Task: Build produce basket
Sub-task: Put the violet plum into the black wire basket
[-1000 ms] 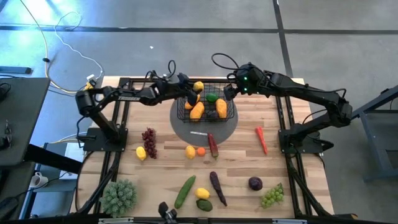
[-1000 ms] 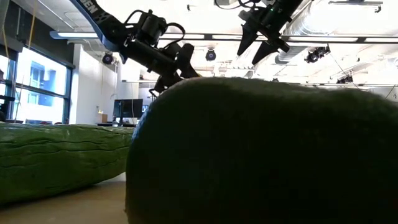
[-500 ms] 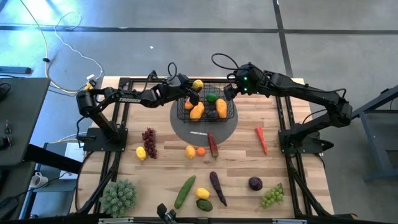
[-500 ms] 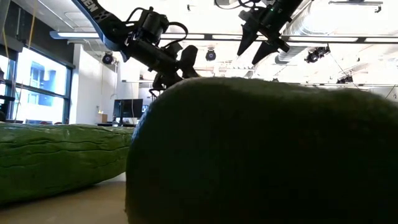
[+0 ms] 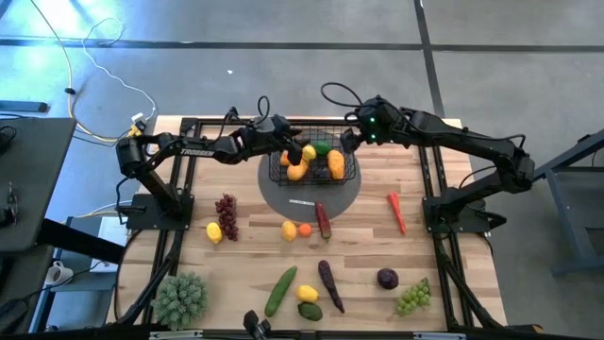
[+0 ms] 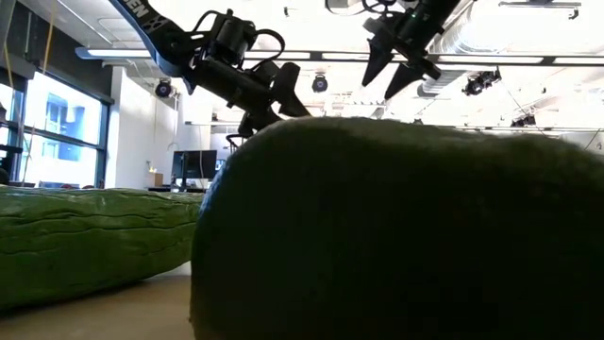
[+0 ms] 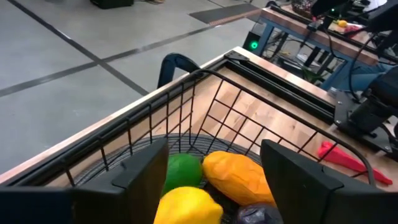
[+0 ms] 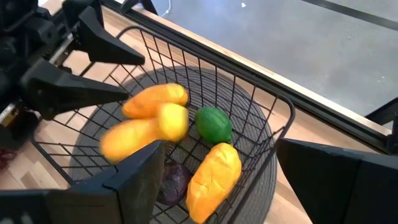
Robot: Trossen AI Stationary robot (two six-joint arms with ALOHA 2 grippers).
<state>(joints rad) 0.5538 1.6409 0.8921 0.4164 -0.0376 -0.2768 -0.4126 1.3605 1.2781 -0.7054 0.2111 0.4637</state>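
The black wire basket (image 5: 274, 179) stands on a grey round disc (image 5: 311, 200) at the table's far middle. Three orange-yellow fruits (image 5: 297, 170), a lime (image 5: 323, 147) and a dark plum (image 8: 171, 180) lie in it. A lemon (image 5: 309, 151) sits over the orange-yellow fruits, just below my left gripper (image 5: 293, 142). That gripper hovers open over the basket's far left corner, and its fingers (image 7: 146, 171) stand wide of the lemon (image 7: 186, 206). My right gripper (image 5: 347, 140) hangs open above the basket's far right corner with nothing between its fingers.
Loose produce lies on the near half of the table: purple grapes (image 5: 226, 215), a lemon (image 5: 214, 232), a red chili (image 5: 396, 212), a cucumber (image 5: 280, 290), an eggplant (image 5: 330, 285), a plum (image 5: 387, 279) and green grapes (image 5: 413, 297). A big green fruit (image 6: 396, 227) fills the low view.
My left gripper has opened over the basket and let go of the lemon. The lemon has dropped from between its fingers onto the fruits in the basket. My right gripper has kept still.
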